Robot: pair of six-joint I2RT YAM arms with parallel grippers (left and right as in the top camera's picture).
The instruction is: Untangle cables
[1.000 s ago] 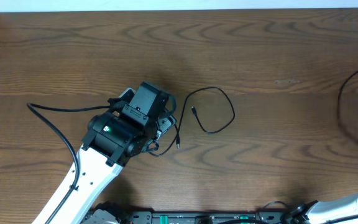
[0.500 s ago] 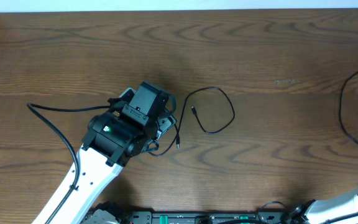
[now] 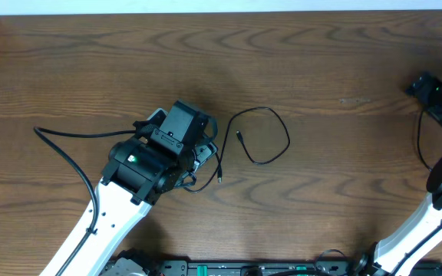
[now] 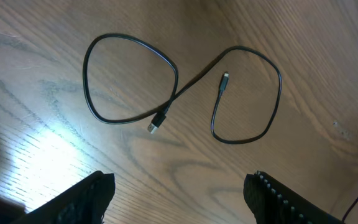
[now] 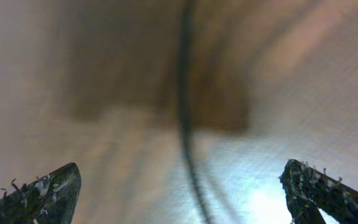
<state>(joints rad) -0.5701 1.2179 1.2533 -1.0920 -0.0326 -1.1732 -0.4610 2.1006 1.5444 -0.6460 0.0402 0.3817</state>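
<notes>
Left gripper (image 4: pixel 180 186): jaws spread wide, nothing between them, touching nothing. Both fingers (image 4: pixel 95 190) sit at the bottom edge of the left wrist view with bare table (image 3: pixel 321 61) in the gap. It hangs over the near-left part of the black cable (image 3: pixel 271 111), no contact visible.

Right gripper (image 5: pixel 182 180): also spread wide and empty. The right wrist view is heavily blurred. A dark streak (image 5: pixel 184 93) runs down the middle of it, can't tell what it is. On the overhead the right arm (image 3: pixel 440 96) is up at the far right edge, well apart from the cable.

Black cable: lies flat on the table around the middle, just right of the left arm's wrist (image 3: pixel 159 153). The wrist view shows a loose figure-eight: one closed loop on the left, one open loop on the right, and the strand crossing itself once between them. The flat USB plug (image 4: pixel 155 126) lies just below that crossing. The small plug (image 4: pixel 225 77) points up inside the right loop and touches nothing. No tight knot visible. On the overhead part of the cable runs under the left wrist and is hidden there.
</notes>
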